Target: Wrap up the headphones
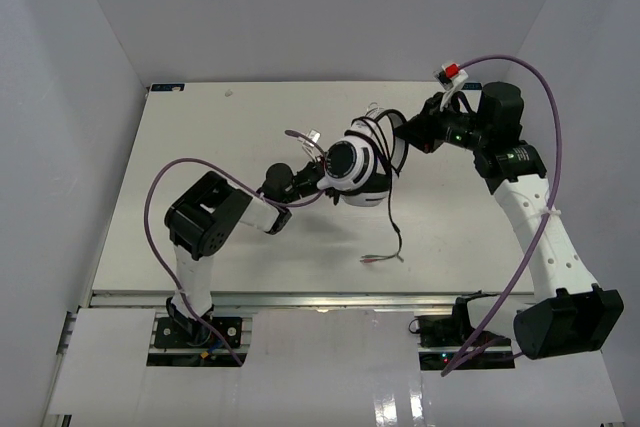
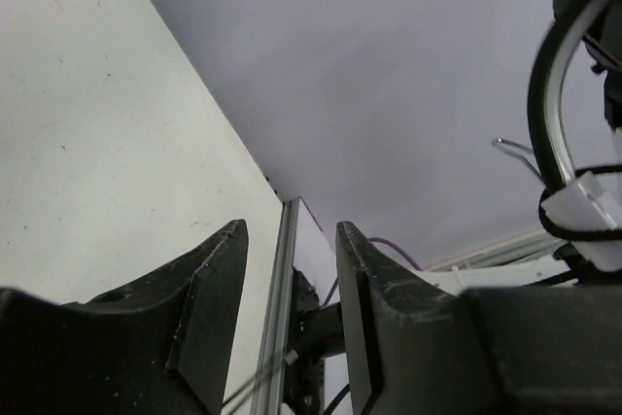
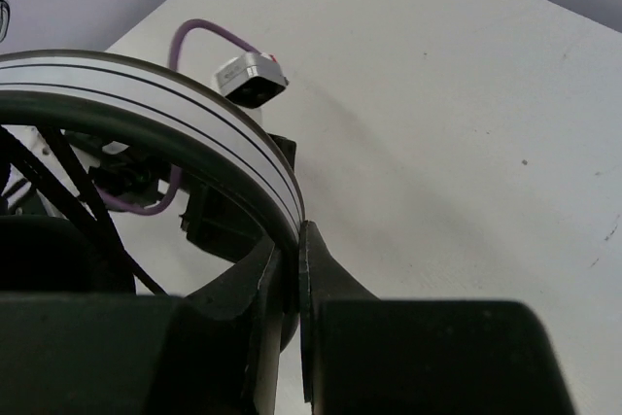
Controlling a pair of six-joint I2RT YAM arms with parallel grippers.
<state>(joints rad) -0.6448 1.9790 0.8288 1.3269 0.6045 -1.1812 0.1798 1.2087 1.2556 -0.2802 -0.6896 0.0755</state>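
I can read no text, brand or number in any of my three views. The small blue sticker [image 1: 166, 88] at the far left corner of the table [image 1: 200, 137] is too small for me to make out.

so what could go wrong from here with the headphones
1. The right gripper pinches only the thin headband, so the headphones could swivel or slip out.
2. The loose tail of the cord trails down to the table and may snag or pull loops undone.
3. The left gripper is open, holding nothing, so the wound loops may slacken.
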